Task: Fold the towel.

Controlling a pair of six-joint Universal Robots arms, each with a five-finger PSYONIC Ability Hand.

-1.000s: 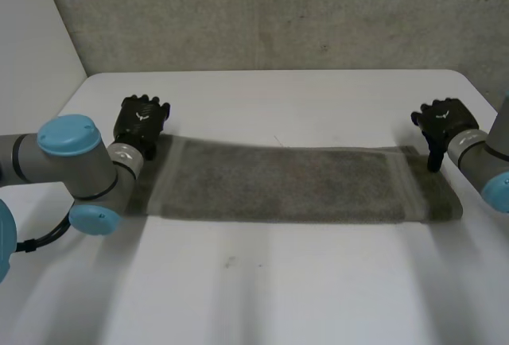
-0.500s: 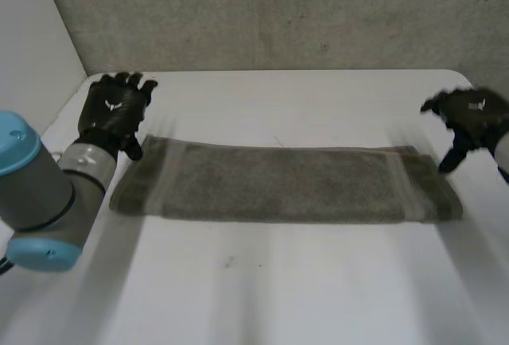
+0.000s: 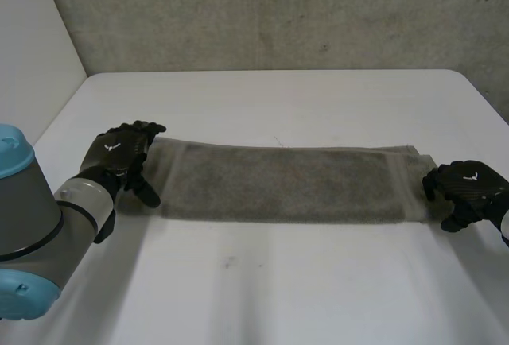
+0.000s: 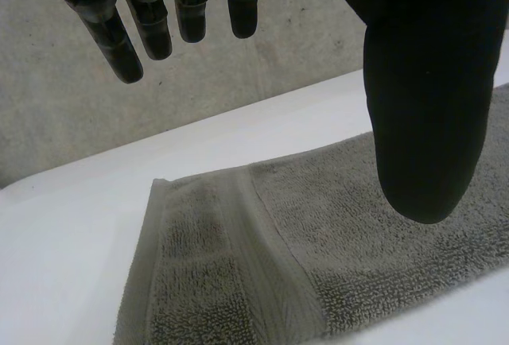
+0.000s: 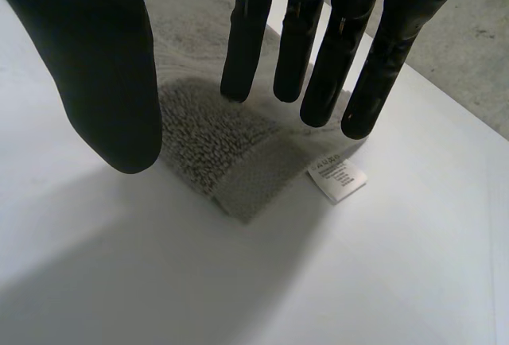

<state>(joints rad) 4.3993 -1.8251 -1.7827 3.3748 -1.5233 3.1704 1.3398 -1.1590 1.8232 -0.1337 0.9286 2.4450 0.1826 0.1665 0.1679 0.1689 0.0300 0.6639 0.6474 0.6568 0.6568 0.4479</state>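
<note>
on the white table point(image 3: 278, 98) the towel point(image 3: 286, 182) lies flat as a long strip, seemingly folded once. the left hand point(image 3: 119, 154) and right hand point(image 3: 469, 190) hover at its short ends, the left open, the right with fingers partly curled, gripping nothing; crosswise folds are left.

Towel: I read the rectangular grey-brown terry towel point(image 3: 286, 184) as plain, with a smoother ribbed band across each short end.
Tag: small white cloth tag point(image 5: 336, 178), faint dark print I can't make out.
Hands: my left hand point(image 3: 119, 154) and right hand point(image 3: 469, 190) are black, each with a small white mark on its back.
Surface: flat plain white surface point(image 3: 278, 289).
Wall: mottled grey concrete wall point(image 3: 278, 11).
Left arm point(image 3: 40, 218): grey joint, light-blue cap.
</note>
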